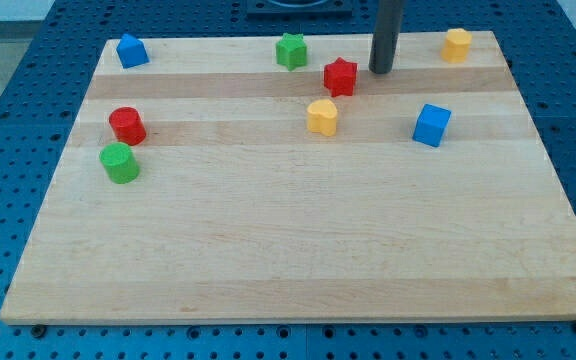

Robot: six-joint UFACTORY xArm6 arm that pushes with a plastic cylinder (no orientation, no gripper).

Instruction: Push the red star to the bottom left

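My rod runs out of the view's top edge, so only its lower length down to my tip (379, 70) is seen; the arm above is cut off. The blue perforated base (8, 150) is cropped at all edges. The yellow block (457, 45) to the right of my tip looks rounded, possibly a hexagon; shape cannot be confirmed.

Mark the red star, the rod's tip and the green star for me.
red star (340, 76), camera view, middle of its top face
my tip (380, 71), camera view, the rod's very end, just right of the red star
green star (291, 50), camera view, top face
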